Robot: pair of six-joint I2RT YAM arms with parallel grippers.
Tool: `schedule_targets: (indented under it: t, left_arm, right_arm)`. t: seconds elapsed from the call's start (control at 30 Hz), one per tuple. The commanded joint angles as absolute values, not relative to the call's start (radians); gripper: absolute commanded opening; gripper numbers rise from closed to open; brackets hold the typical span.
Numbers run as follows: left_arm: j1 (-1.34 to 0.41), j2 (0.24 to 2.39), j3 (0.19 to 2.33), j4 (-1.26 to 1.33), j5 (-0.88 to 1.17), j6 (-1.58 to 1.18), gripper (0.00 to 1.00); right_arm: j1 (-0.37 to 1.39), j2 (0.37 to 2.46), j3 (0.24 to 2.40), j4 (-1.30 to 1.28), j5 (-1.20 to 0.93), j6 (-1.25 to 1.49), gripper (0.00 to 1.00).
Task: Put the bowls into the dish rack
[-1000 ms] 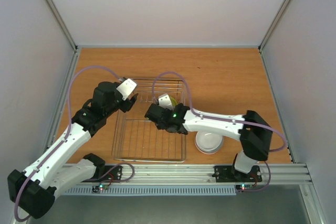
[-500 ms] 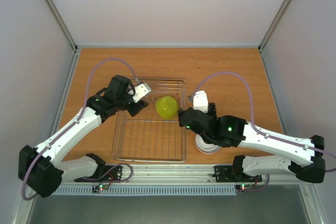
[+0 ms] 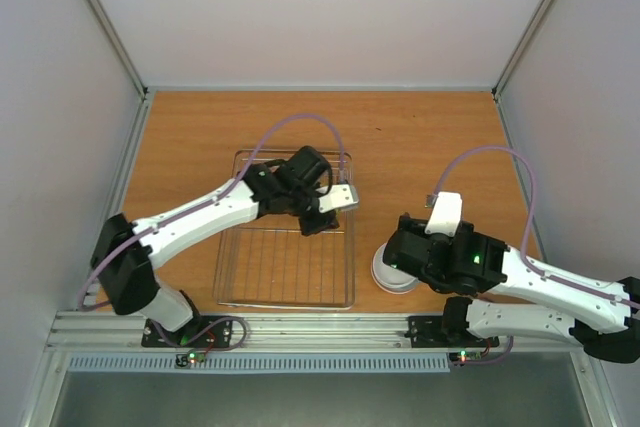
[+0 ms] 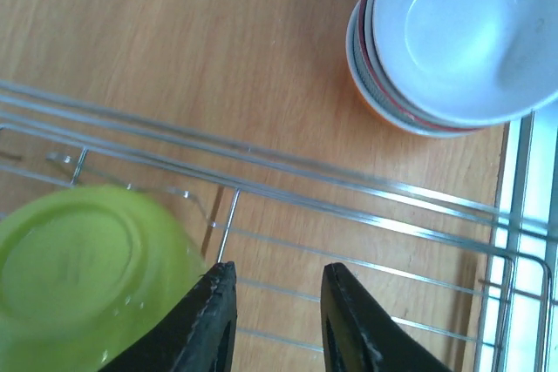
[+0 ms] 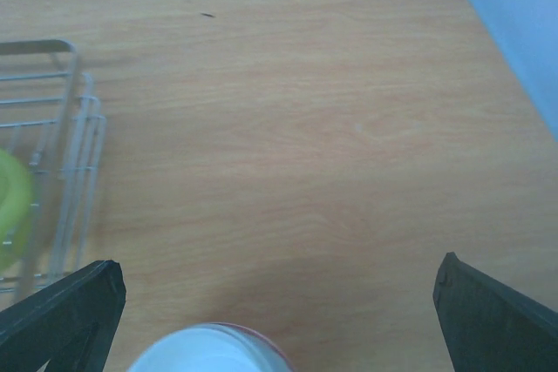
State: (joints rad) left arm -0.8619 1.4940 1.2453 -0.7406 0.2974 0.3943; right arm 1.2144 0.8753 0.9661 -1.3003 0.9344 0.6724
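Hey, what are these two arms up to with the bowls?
They are loading bowls into a wire rack. One green bowl lies in the rack, and the left fingers sit right beside it, holding nothing. The rest wait in a stack on the table next to the rack, a white one on top. The right fingers hang wide open above that stack.

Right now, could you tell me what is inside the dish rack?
One yellow-green bowl, beside the jaws of the left arm. From above, it covers the bowl and the dish rack's far end.
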Motion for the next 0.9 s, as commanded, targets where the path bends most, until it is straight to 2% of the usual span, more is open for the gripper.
schedule_targets:
  t: [0.0, 0.13, 0.27, 0.33, 0.53, 0.7, 0.87]
  left_arm:
    - [-0.905, 1.613, 1.383, -0.782, 0.302, 0.396, 0.28]
    - [-0.947, 1.714, 1.475, -0.764, 0.288, 0.363, 0.23]
    - [-0.966, 1.804, 1.547, -0.747, 0.319, 0.296, 0.09]
    - [-0.971, 1.840, 1.561, -0.739, 0.357, 0.265, 0.06]
    - [-1.003, 1.915, 1.573, -0.721, 0.404, 0.201, 0.07]
    - [-1.038, 1.935, 1.576, -0.726, 0.419, 0.192, 0.19]
    - [-1.069, 1.943, 1.584, -0.733, 0.443, 0.189, 0.22]
  right_arm:
    - [1.218, 0.841, 0.935, -1.521, 1.014, 0.960, 0.98]
    - [1.235, 0.782, 0.901, -1.564, 1.032, 1.019, 0.98]
    - [1.241, 0.722, 0.874, -1.566, 1.045, 1.020, 0.98]
    - [1.242, 0.696, 0.869, -1.568, 1.053, 1.016, 0.97]
    - [1.243, 0.645, 0.861, -1.562, 1.067, 0.980, 0.97]
    - [1.243, 0.629, 0.850, -1.562, 1.069, 0.974, 0.97]
    - [1.243, 0.624, 0.837, -1.563, 1.061, 0.980, 0.97]
